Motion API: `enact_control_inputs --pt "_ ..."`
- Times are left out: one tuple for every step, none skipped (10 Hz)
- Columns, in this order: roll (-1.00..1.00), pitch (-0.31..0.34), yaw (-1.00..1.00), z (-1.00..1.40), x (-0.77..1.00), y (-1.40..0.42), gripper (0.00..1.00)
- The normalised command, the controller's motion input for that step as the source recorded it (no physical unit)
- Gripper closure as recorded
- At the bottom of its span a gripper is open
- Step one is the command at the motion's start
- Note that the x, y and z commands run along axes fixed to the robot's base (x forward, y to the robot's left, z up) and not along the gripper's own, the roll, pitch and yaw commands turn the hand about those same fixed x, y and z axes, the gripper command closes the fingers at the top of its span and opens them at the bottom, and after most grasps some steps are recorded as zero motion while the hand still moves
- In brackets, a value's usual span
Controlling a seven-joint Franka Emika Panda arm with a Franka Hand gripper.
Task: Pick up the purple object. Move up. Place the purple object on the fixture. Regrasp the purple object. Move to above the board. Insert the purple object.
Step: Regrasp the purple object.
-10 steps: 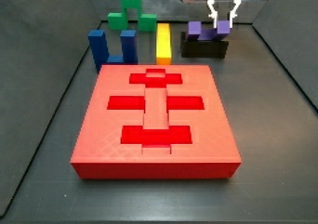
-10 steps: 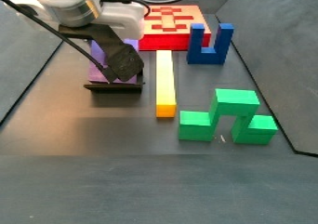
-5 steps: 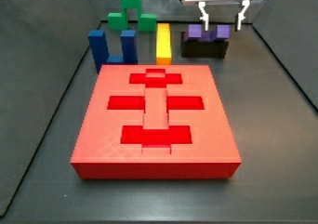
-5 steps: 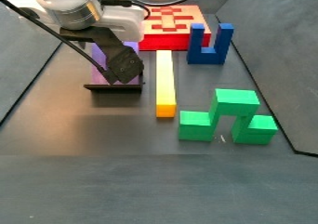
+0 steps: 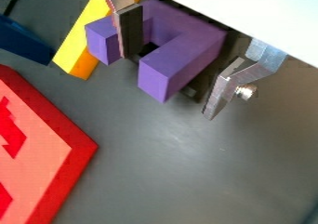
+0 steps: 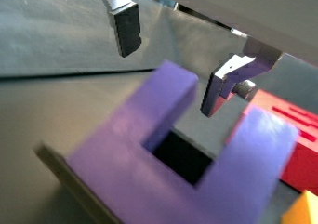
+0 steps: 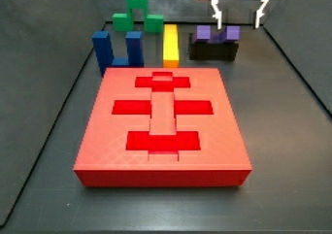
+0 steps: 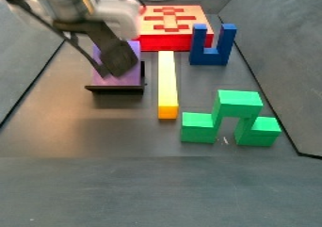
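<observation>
In a side view the gripper [image 7: 240, 13] hangs just above the purple object [image 7: 216, 34], which sits prongs-up on the fixture [image 7: 215, 51], beyond the board [image 7: 163, 124]. The jaws are spread and empty, and they have opened wider since a second ago. In a wrist view the fingers [image 6: 125, 30] stand apart on either side of one prong, so a regrasp likely means coming straight down.

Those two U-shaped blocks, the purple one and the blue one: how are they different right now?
The purple object sits on the fixture, directly under the open gripper; the blue block stands on the floor beside the board. The blue block looks taller, with longer prongs, in one side view. Both are U-shaped, prongs up, and neither is gripped.
</observation>
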Motion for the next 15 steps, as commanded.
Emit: enact_control_inputs --pt "1.0 -0.134 0.02 0.33 0.0 -0.21 0.0" --pt "1.0 -0.023 0.0 0.27 -0.18 -0.23 0.0" --pt "1.0 -0.086 0.01 0.16 -0.04 -0.32 0.0" --pt "1.0 -0.317 0.01 0.07 0.0 -0.35 0.0" --pt "1.0 -0.3 0.02 0.07 -0.08 -0.29 0.0" --pt "1.0 -0.206 0.04 0.04 -0.03 -0.27 0.0" --pt "1.0 -0.1 0.02 0.0 -0.02 -0.23 0.0" --pt "1.0 -0.017 0.02 0.0 -0.07 -0.15 0.0" --pt "1.0 0.0 0.03 0.0 -0.03 -0.07 0.0" --pt "1.0 0.0 0.07 0.0 0.0 0.0 0.0" --pt "1.0 0.0 0.11 0.0 0.0 0.0 0.0" --pt "1.0 0.0 0.15 0.0 0.08 0.0 0.0" --pt "1.0 0.0 0.18 0.0 0.05 0.0 0.0" --pt "1.0 0.006 0.21 -0.03 0.02 0.0 0.0" --pt "1.0 0.026 0.23 -0.05 0.0 0.01 0.0"
